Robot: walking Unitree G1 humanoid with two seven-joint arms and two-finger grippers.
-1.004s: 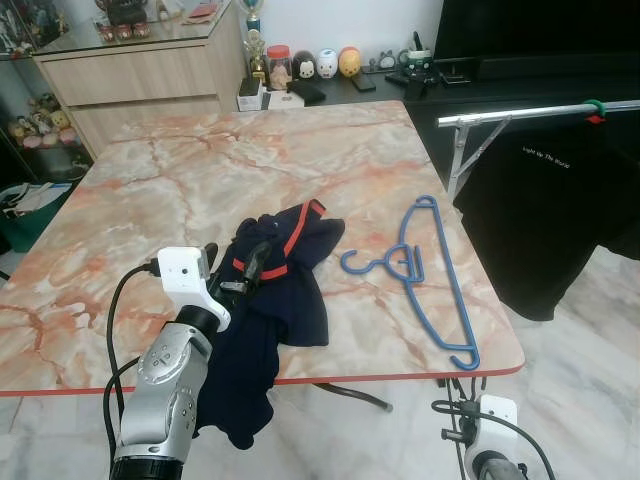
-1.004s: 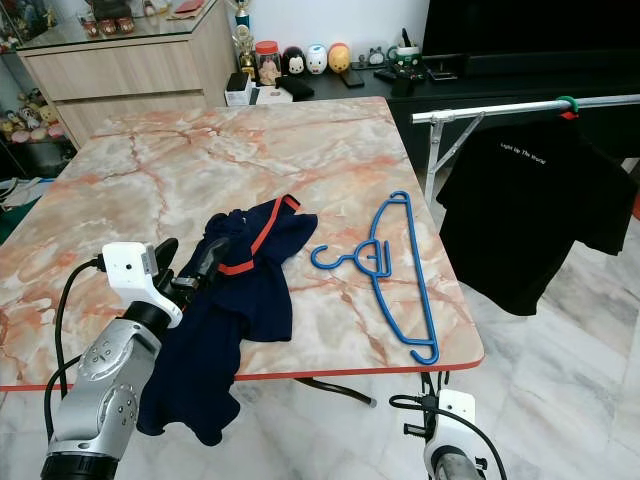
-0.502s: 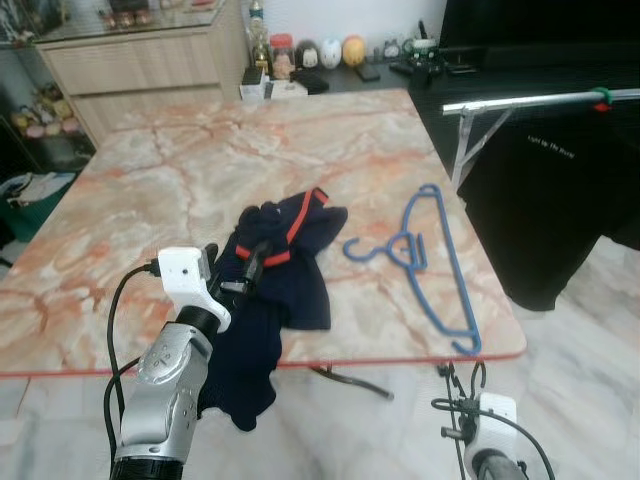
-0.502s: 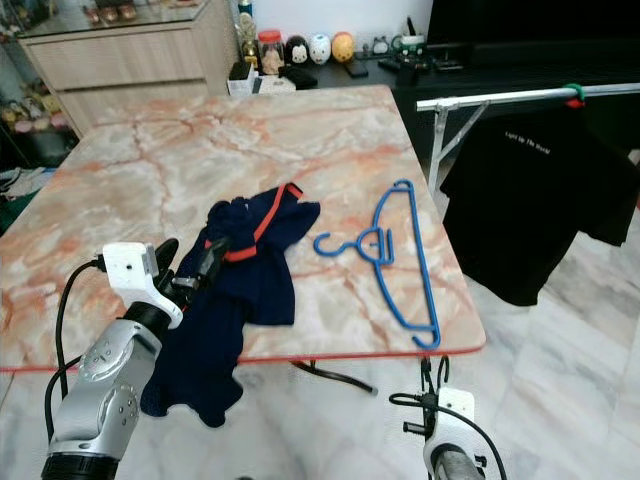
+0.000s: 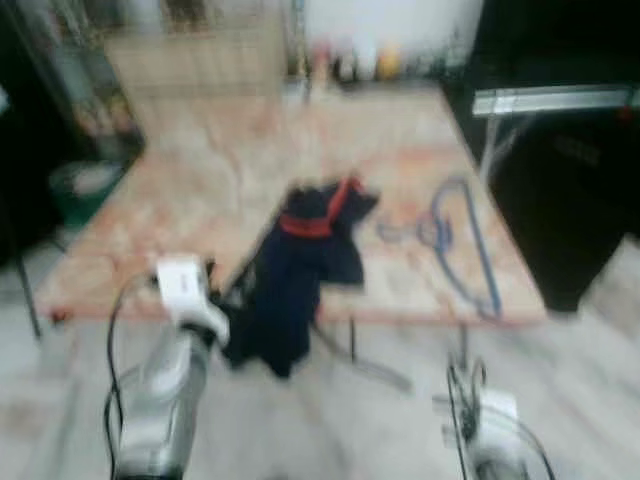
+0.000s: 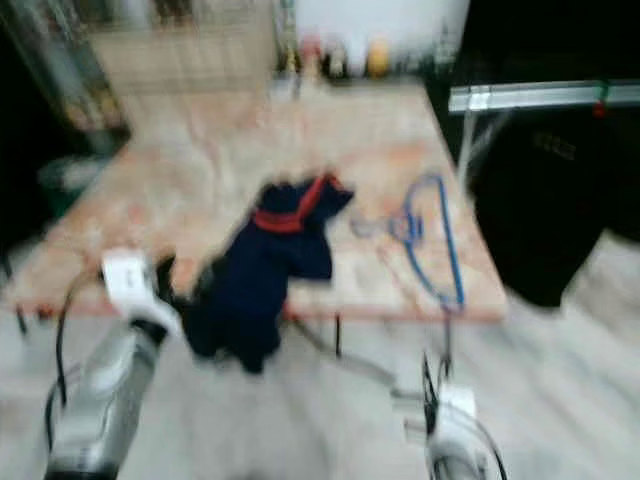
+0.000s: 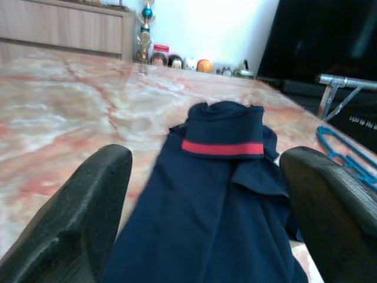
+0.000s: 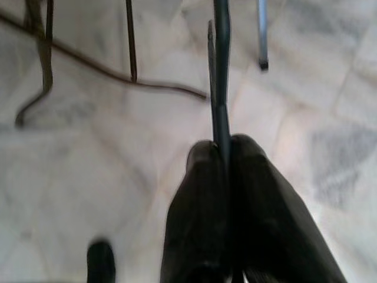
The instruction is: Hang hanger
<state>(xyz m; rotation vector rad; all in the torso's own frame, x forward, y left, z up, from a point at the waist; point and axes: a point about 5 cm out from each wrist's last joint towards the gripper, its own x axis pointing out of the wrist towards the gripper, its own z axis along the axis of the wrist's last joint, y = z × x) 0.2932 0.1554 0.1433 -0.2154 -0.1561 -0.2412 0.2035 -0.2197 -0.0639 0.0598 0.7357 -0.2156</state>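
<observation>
The two head pictures are very blurry, so small things are hard to see. A blue hanger (image 5: 462, 243) lies flat on the marble bench (image 5: 200, 190), near its right edge. Beside it is a dark blue shirt (image 7: 218, 194) with a red stripe, and part of the shirt hangs over the front edge of the bench. The left gripper (image 7: 206, 194) is up at the bench edge, with its two black fingers (image 7: 88, 206) wide apart on either side of the shirt. The right gripper (image 8: 227, 171) hangs low over the pale floor (image 8: 88, 147), with its fingers pressed together. A black T-shirt (image 6: 545, 200) hangs from a silver rail (image 6: 530, 95) to the right, partly cut off by the picture's edge.
</observation>
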